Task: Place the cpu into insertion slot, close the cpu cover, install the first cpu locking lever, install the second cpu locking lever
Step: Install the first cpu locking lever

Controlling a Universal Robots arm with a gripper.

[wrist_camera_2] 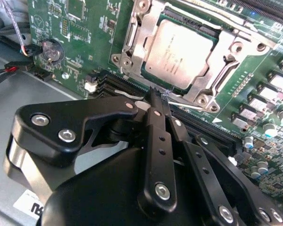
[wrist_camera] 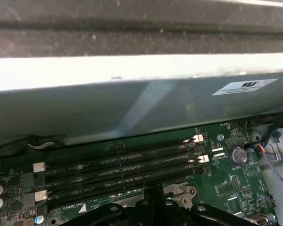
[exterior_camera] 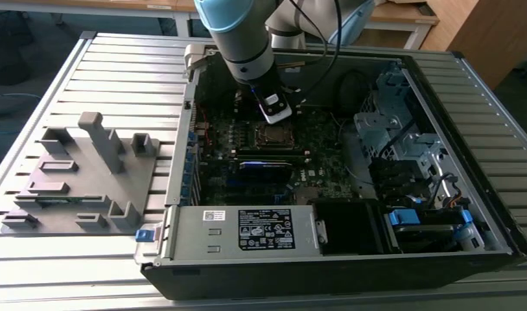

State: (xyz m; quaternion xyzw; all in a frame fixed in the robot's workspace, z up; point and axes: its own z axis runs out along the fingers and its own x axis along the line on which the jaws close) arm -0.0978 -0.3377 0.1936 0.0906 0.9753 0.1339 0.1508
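The chip [wrist_camera_2: 179, 49] lies flat in its socket [exterior_camera: 270, 135], metal top up. It is square, with no long side. The cover [wrist_camera_2: 225, 56] is down over its edges. It sits just beyond the claw [wrist_camera_2: 156, 94], whose 2 fingers are clenched together at a thin lever [wrist_camera_2: 186, 104] running along the socket's near edge. Whether they pinch the lever is unclear.
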